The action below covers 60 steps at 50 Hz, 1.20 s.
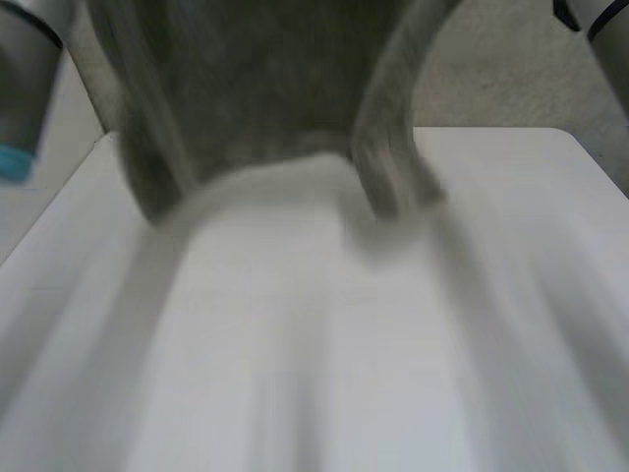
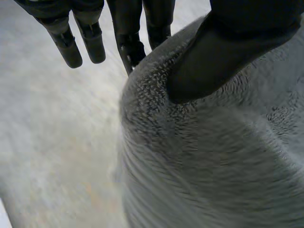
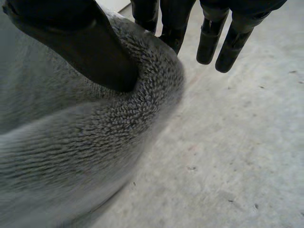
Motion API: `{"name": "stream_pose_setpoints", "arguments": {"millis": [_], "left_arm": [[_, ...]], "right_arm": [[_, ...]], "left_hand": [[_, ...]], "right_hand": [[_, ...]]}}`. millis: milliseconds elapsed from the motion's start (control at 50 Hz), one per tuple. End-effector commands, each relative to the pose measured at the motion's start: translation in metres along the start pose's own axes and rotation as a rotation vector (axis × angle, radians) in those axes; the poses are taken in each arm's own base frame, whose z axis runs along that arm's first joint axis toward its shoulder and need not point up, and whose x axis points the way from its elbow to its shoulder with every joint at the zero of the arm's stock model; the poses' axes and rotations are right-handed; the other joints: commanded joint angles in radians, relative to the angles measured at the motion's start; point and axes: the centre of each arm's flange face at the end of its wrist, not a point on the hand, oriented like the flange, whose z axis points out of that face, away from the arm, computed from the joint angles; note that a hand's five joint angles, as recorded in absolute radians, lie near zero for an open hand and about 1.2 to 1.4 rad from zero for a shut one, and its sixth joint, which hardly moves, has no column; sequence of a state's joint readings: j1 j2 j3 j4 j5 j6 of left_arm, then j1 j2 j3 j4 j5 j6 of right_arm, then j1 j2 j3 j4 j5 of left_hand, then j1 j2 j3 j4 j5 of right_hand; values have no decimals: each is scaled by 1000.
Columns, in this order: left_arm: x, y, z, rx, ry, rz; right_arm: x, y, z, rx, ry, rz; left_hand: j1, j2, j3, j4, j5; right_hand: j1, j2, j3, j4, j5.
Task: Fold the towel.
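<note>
Both hands hold the grey towel (image 1: 265, 88) up over the far part of the white tabletop (image 1: 314, 374). The left hand (image 2: 228, 52) clamps a bunched edge between its thumb and the inner fingers (image 2: 130, 45) behind the cloth. Its outer fingers stand straight and apart, beside the towel. The right hand (image 3: 90, 47) pinches another edge likewise.

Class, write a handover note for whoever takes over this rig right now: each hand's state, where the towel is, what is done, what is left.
Left hand: thumb and fingers pinch the towel near its top edge.
Right hand: pinches it likewise.
The towel hangs from both hands over the white table; whether it touches is unclear.
Done: towel gripped, held up.
Left: the whole fold.
</note>
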<state>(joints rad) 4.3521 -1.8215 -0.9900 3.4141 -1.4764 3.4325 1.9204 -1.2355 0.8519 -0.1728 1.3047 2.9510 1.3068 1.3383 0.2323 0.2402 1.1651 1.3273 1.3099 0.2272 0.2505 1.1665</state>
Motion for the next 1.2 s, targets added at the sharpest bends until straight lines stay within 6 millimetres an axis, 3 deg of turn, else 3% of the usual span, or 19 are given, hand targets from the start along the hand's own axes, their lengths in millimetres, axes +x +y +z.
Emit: {"name": "stream_pose_setpoints", "arguments": {"millis": [20, 60, 100, 120, 160, 180, 200, 220, 240, 260, 380, 560, 640, 880, 1020, 1080, 1100, 1120, 1200], "left_arm": [[3, 10, -32, -96, 17, -127], [9, 26, -47, -161, 39, -132], [22, 67, -82, -313, 102, -144], [22, 67, -82, -314, 103, -144], [25, 109, -121, -458, 147, -157], [25, 110, -122, -459, 147, -158], [29, 129, -144, -516, 166, -166], [36, 144, -165, -556, 190, -172], [36, 144, -165, -556, 190, -172], [41, 158, -183, -586, 207, -166], [54, 178, -218, -649, 291, -39], [51, 180, -220, -651, 304, 32], [47, 181, -219, -654, 291, 36], [33, 181, -211, -638, 246, 59], [13, 189, -207, -655, 190, 82], [11, 190, -206, -657, 183, 84], [11, 190, -206, -657, 183, 84], [11, 191, -207, -660, 183, 83], [13, 191, -209, -664, 189, 80]], "right_arm": [[-21, 46, -47, -279, -62, 63], [-29, 62, -62, -364, -91, 59], [-48, 86, -91, -487, -155, 22], [-55, 100, -108, -553, -184, 1], [-60, 110, -121, -600, -203, -11], [-66, 121, -138, -659, -228, -5], [-73, 131, -156, -715, -245, 11], [-73, 131, -156, -716, -245, 11], [-78, 140, -171, -756, -269, 25], [-85, 147, -186, -788, -300, 35], [-98, 163, -217, -852, -368, 83], [-87, 175, -213, -845, -337, 95], [-87, 182, -214, -860, -329, 96], [-87, 196, -204, -792, -326, 73], [-84, 192, -203, -800, -337, 48], [-83, 189, -206, -824, -364, 14], [-80, 189, -208, -841, -368, -3], [-72, 190, -211, -861, -367, -26], [-69, 189, -214, -871, -400, -58]], "left_hand": [[89, 58, -58, -66, 57], [89, 58, -58, -66, 57], [89, 58, -58, -66, 57], [89, 58, -58, -66, 57], [89, 58, -58, -66, 57], [89, 58, -58, -66, 57], [89, 58, -58, -66, 57], [89, 58, -58, -66, 57], [89, 58, -58, -66, 57], [89, 58, -58, -66, 57], [89, 58, -58, -66, 57], [89, 58, -58, -66, 57], [89, 58, -58, -66, 57], [89, 58, -58, -66, 57], [89, 58, -58, -66, 57], [89, 58, -58, -66, 57], [89, 58, -58, -66, 57], [89, 58, -58, -66, 57], [89, 58, -58, -66, 57]], "right_hand": [[69, 86, -53, -76, 55], [69, 86, -53, -76, 55], [69, 86, -53, -76, 55], [69, 86, -53, -76, 55], [69, 86, -53, -76, 55], [69, 86, -53, -76, 55], [69, 86, -53, -76, 55], [69, 86, -53, -76, 55], [69, 86, -53, -76, 55], [69, 86, -53, -76, 55], [69, 86, -53, -76, 55], [41, 58, -53, -76, 27], [-464, -446, -53, -76, -477], [-670, -652, -53, -76, -684], [-617, -600, -53, -76, -631], [-359, -341, -53, -76, -372], [-48, -30, -53, -76, -61], [68, 85, -53, -76, 54], [69, 86, -53, -76, 55]]}}
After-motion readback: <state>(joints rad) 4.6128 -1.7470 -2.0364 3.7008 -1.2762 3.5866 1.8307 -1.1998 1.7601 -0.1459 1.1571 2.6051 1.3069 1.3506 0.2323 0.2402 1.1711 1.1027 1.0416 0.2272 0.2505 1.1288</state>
